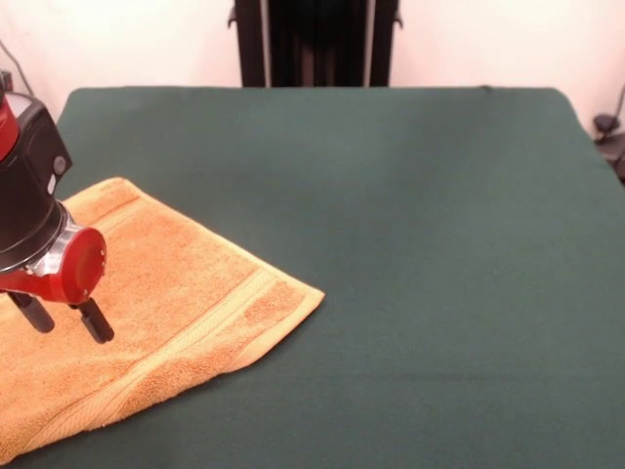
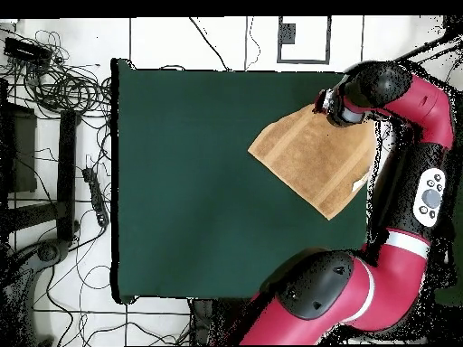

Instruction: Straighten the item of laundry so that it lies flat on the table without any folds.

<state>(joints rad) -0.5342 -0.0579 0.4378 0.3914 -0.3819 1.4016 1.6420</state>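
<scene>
Green tabletop point(image 1: 410, 244) holds the orange hand towel point(image 1: 176, 313) at one corner (apparently doubled over); the gripper point(image 1: 63, 319), fingers spread and empty above it, should pinch only the top layer.

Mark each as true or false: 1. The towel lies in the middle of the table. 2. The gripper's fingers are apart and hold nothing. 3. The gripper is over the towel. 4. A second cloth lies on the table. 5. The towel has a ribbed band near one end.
1. False. The towel lies near one edge of the table; the overhead view shows it toward a corner.
2. True. The gripper shows two fingers apart with nothing between them.
3. True. In both views it is above the towel.
4. False. Only one towel is on the table.
5. True. A woven band crosses it near the corner end.
</scene>
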